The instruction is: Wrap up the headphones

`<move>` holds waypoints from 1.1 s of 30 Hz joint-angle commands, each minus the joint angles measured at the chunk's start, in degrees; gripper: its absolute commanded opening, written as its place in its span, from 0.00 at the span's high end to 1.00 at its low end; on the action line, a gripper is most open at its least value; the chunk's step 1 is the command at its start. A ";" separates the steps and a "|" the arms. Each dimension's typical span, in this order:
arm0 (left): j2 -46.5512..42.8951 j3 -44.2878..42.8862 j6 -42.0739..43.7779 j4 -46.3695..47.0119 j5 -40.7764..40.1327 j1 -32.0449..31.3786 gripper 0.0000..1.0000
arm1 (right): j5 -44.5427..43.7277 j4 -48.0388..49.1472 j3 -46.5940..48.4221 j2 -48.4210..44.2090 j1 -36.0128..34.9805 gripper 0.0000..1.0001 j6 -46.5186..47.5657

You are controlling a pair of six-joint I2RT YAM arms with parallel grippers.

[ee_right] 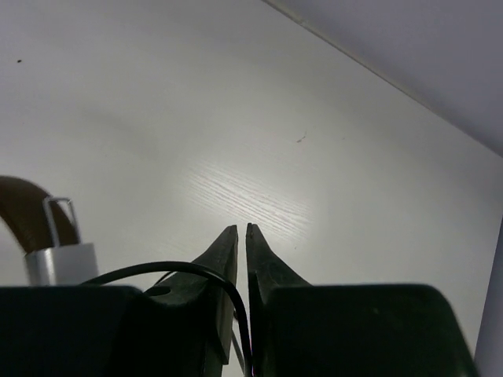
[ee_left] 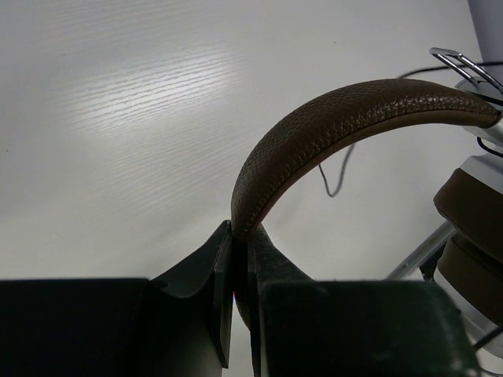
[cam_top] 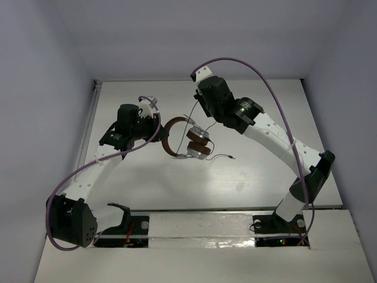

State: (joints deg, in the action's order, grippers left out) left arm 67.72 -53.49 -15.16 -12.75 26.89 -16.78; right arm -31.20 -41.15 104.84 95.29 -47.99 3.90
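Left arm (cam_top: 97, 168) and right arm (cam_top: 277, 132) were white-shelled with black wrist housings (cam_top: 126, 118). A purple cable (cam_top: 232, 58) ran along each. Left gripper (ee_left: 240, 232) and right gripper (ee_right: 242, 228) had dark tapered fingers.

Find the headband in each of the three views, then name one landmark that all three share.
Top external: the headband is at centre, a brown arc left of the earcups.
Left wrist: it rises from the left gripper, which clamps it at bottom centre, and arcs to the right edge.
Right wrist: only a brown strip shows at the left edge, behind the silver bracket.
Shared landmark: the thin dark cable.
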 commanded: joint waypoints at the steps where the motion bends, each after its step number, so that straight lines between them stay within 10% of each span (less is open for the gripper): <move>1: -3.21 -3.28 -0.13 2.73 6.41 -0.10 1.00 | 1.75 5.54 -2.09 -0.36 2.28 0.84 -0.21; 13: -5.58 -6.88 -5.05 6.42 11.94 0.43 1.00 | 11.24 17.67 -16.41 -9.50 5.89 0.72 -8.55; 33: -4.97 -16.64 -12.52 8.44 18.54 2.19 1.00 | 58.35 67.33 -42.79 -10.74 14.24 0.56 -22.18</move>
State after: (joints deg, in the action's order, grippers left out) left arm 64.10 -65.87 -23.75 -8.82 41.76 -14.79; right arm 20.05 15.59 62.76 83.96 -33.76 -15.73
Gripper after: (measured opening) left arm 0.050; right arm 0.437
